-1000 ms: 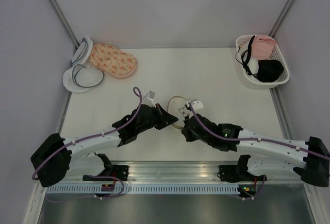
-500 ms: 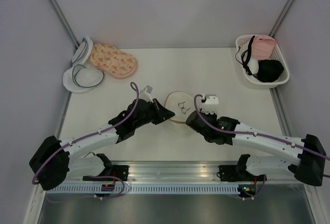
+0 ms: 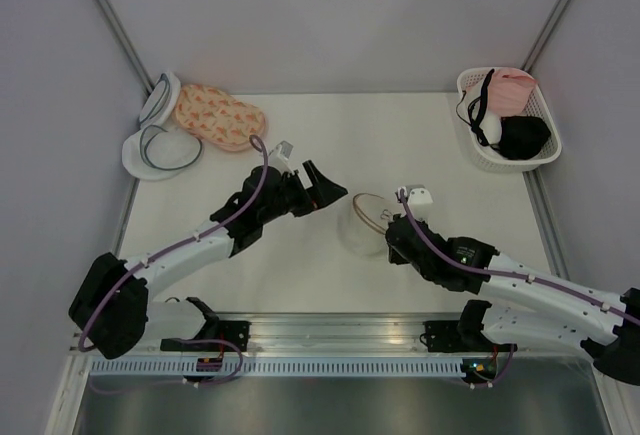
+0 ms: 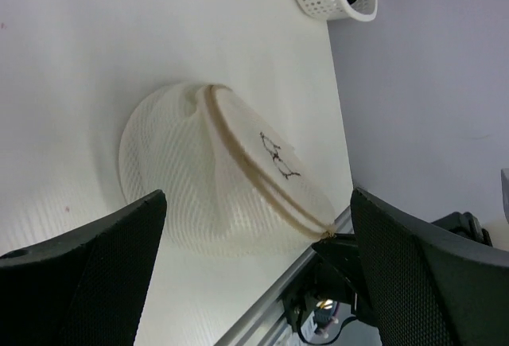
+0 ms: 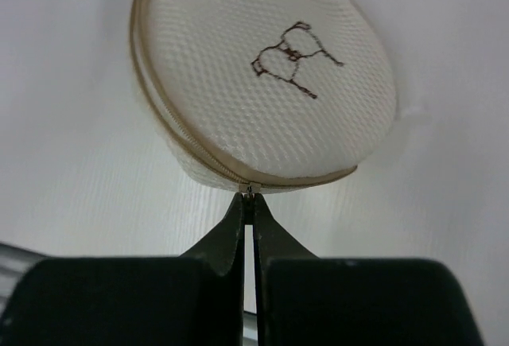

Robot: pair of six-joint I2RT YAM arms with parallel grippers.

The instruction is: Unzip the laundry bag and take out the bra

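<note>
Left pincer [image 3: 328,183]: spread wide, empty, near the laundry bag [image 5: 270,83].
Right pincer [image 5: 248,203]: closed tight on the bag's zip pull [image 5: 249,190].

Robot lab test cell. White table [image 3: 400,145] is enclosed by plain grey panels [image 3: 330,15] and framed by aluminium posts [image 3: 108,15]. Left arm [image 3: 105,305] and right arm [image 3: 520,280] are bolted to aluminium rail [image 3: 330,330] at near edge. Purple cable [image 3: 266,170] is left exposed. Garments are kept in white basket [image 3: 487,158]. Pouches [image 3: 220,117] are laid in far left corner.
</note>
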